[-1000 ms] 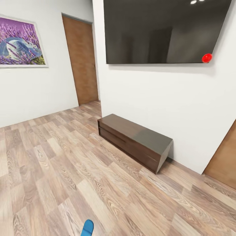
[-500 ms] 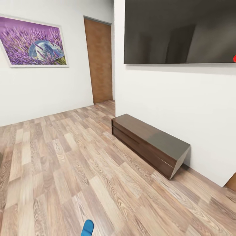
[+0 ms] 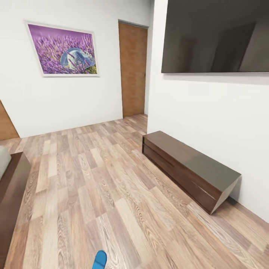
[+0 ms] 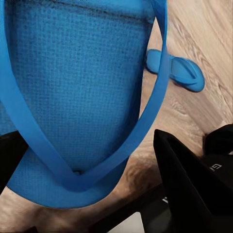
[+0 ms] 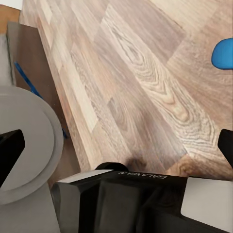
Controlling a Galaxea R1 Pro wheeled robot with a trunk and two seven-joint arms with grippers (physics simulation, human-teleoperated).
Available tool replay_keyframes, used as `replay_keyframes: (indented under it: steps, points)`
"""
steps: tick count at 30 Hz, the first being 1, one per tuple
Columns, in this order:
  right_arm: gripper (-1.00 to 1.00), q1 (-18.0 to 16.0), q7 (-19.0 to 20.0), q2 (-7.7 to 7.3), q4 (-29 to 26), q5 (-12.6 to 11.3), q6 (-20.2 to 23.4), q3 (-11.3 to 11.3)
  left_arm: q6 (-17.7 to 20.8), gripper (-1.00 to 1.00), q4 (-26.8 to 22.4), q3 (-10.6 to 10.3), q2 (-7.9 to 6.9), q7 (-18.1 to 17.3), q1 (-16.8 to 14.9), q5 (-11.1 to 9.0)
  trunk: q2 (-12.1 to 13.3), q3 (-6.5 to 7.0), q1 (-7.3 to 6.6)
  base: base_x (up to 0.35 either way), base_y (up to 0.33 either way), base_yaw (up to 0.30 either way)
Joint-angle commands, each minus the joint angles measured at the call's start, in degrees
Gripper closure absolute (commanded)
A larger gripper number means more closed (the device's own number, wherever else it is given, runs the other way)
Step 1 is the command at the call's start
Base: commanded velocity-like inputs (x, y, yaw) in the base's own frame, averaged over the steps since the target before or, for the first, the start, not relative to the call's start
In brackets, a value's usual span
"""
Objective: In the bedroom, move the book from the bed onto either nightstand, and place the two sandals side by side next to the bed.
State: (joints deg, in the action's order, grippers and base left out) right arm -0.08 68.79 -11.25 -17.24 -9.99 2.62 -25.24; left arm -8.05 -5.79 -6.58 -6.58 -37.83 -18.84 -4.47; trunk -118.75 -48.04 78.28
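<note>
One bright-blue sandal (image 4: 73,87) hangs close before the left wrist camera, and my left gripper (image 4: 90,138) is shut on it, a black finger (image 4: 187,184) on either side. Its tip pokes up at the lower edge of the head view as a blue sandal (image 3: 99,259). The other sandal (image 4: 177,70) lies flat on the wood floor beyond. My right gripper (image 5: 119,141) is open over bare planks, nothing between its fingertips. A corner of the bed (image 3: 11,186), dark frame and grey mattress, shows at the left. The book and the nightstands are out of view.
A long low dark-brown cabinet (image 3: 188,168) stands against the white wall under a big black screen (image 3: 216,35). A wooden door (image 3: 132,69) and a purple picture (image 3: 63,48) are on the far walls. Open plank floor (image 3: 93,179) lies between bed and cabinet.
The head camera has swung left: cabinet, screen and door slid right in the picture and the bed corner came in. The held sandal keeps its place at the lower edge.
</note>
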Motion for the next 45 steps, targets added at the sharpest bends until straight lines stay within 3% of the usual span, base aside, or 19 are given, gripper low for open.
replay_keyframes:
  steps: [1,21,45]
  points:
    - [-1.00,0.0,0.2,0.00,0.0,-0.2,0.3,-0.1,-0.4,1.00,0.1,-0.5,-0.02,0.2,-0.1,-0.4,0.0,-0.05,-0.01,0.000,0.000,0.293]
    - [-1.00,0.0,0.2,-0.09,0.0,-0.3,0.3,-0.2,-0.4,1.00,0.1,-0.5,-0.02,0.2,-0.1,-0.4,0.0,-0.05,-0.01,0.000,0.000,0.128]
    - [-1.00,0.0,0.2,-0.09,0.0,-0.3,0.3,-0.2,-0.4,1.00,0.1,-0.5,-0.02,0.2,-0.1,-0.4,0.0,-0.05,-0.01,0.000,0.000,0.007]
